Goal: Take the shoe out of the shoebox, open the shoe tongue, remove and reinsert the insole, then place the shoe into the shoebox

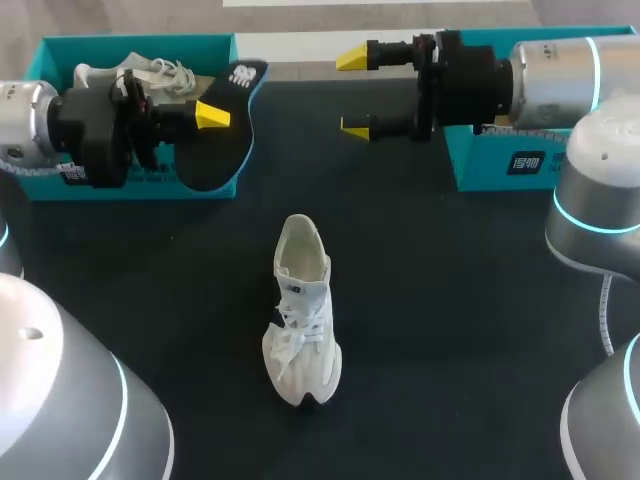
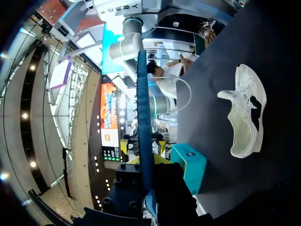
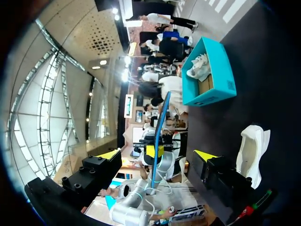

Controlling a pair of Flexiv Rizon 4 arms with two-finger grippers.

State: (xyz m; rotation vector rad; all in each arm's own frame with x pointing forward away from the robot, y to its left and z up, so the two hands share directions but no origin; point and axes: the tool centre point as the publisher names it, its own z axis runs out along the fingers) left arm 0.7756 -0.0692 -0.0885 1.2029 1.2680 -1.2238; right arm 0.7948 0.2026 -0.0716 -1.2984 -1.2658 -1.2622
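The white sneaker [image 1: 300,310] lies on its sole near the middle of the dark surface [image 1: 450,300], heel toward 12 o'clock and laced toe toward 6 o'clock, with nothing touching it. In our left wrist view it [image 2: 244,113] lies well ahead of the fingers, its collar gaping.

Our left arm comes in level from 9 o'clock. The left gripper [image 1: 212,117] points toward 3 o'clock in front of the teal shoebox [image 1: 60,50], which stands at 10 o'clock. Its fingers are clamped on the dark insole [image 1: 215,150], held off the surface. The insole's heel end is toward 12 o'clock and its broad face is turned up to the head camera. From the left wrist the insole [image 2: 143,117] shows edge-on as a thin blue strip rising from between the fingers. A second sneaker [image 1: 140,72], also white, lies inside the shoebox.

Our right arm comes in level from 3 o'clock at the far side of the surface. The right gripper [image 1: 353,92] points toward 9 o'clock, facing the left one, with its fingers [image 1: 352,57] wide apart and holding nothing. Behind it, at 2 o'clock, stands another teal box [image 1: 520,165]. The right wrist view shows the yellow tips spread, the insole [image 3: 160,132] edge-on ahead between them, and the shoebox [image 3: 209,80] beyond.
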